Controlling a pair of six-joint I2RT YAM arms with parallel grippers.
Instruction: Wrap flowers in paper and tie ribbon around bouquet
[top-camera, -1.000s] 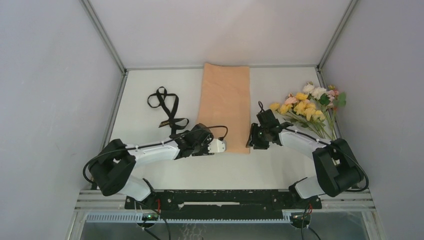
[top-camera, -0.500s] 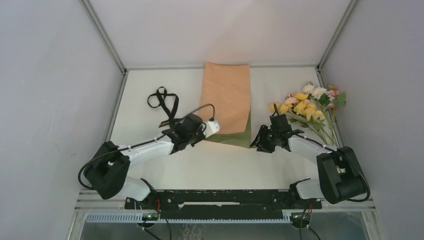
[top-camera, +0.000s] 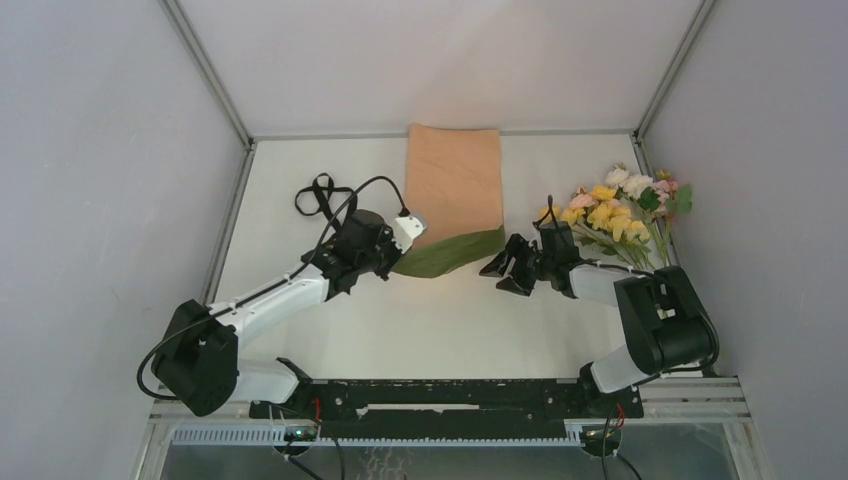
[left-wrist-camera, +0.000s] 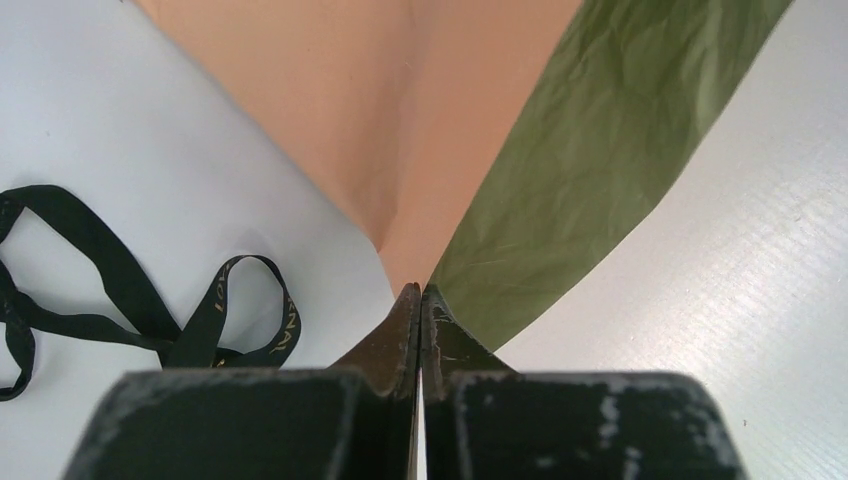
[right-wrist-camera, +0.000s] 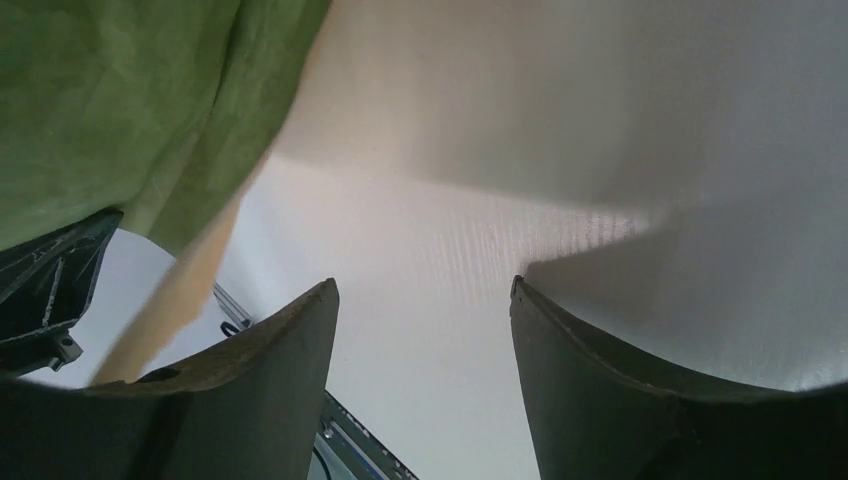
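Note:
The paper (top-camera: 452, 185) lies peach side up at the back middle of the table. Its near edge is lifted and turned over, showing the olive green face (top-camera: 450, 255). My left gripper (top-camera: 396, 266) is shut on the paper's near left corner. In the left wrist view the peach and green faces (left-wrist-camera: 590, 150) meet right at the pinched tips of that gripper (left-wrist-camera: 421, 290). My right gripper (top-camera: 497, 272) stands open and empty just off the fold's right end, with the green sheet (right-wrist-camera: 120, 100) up and left of its jaws (right-wrist-camera: 422, 283). The flowers (top-camera: 615, 215) lie at the right. The ribbon (top-camera: 325, 200) lies looped at the left, and the left wrist view also catches this ribbon (left-wrist-camera: 100, 290).
Grey enclosure walls close in the table (top-camera: 420, 330) on the left, back and right. The flowers lie close to the right wall, just behind my right arm. The ribbon's loops lie right beside my left forearm.
The left gripper shut on the paper's near left corner and carried it back, turning up the green underside. The right gripper opened wider and came away from the paper's right corner.

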